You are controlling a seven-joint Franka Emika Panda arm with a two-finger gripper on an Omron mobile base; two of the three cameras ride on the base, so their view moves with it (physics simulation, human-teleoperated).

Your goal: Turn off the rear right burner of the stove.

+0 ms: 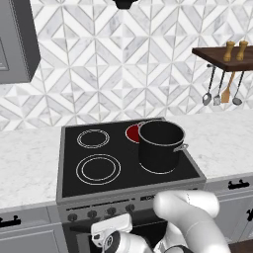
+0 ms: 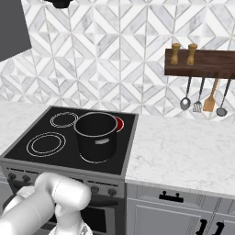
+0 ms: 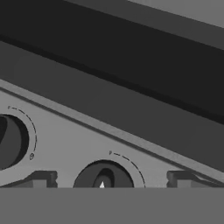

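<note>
Pincer (image 3: 104,178) is standing open, fingers flanking a knob (image 3: 103,180) at bottom centre. Rear right burner (image 1: 132,132) is glowing red behind the pot (image 1: 160,146). Advice: centre on the knob, close squarely, then twist.

Both base views look forward and down from behind the arm, left and right, sharing the stove (image 1: 128,170) and black pot (image 1: 160,146). The hand view sits very near the stove's knobs (image 3: 103,177).

Black glass-top stove (image 1: 74,163) sits centre between the white marble counters (image 1: 27,160). Small red-glowing rear right burner (image 1: 132,132) peeks out at eleven o'clock of the tall black pot (image 1: 160,146), partly hidden by it. Dark round knobs (image 1: 101,212) line the grey front; white arm (image 1: 192,217) rises at five o'clock.
</note>
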